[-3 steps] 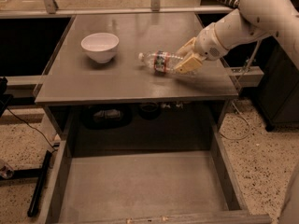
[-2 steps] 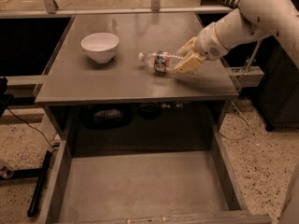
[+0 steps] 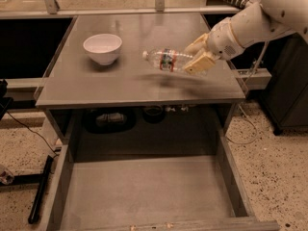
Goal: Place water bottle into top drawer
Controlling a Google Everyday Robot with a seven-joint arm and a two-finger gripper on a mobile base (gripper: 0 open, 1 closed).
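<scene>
The water bottle is clear and ribbed, with a white cap pointing left and a red-and-dark label band. It lies sideways in my gripper, lifted a little above the grey table, with a blurred shadow under it. The gripper reaches in from the right on a white arm and is shut on the bottle's base end. The top drawer is pulled open below the table's front edge; its flat grey bottom holds nothing.
A white bowl stands on the table's left part. Dark objects sit on a shelf under the tabletop. A black stand leg lies on the speckled floor at left. Cables hang at right.
The bottle has come up off the tabletop in my gripper and now hangs slightly above it; before, it lay on the table.
</scene>
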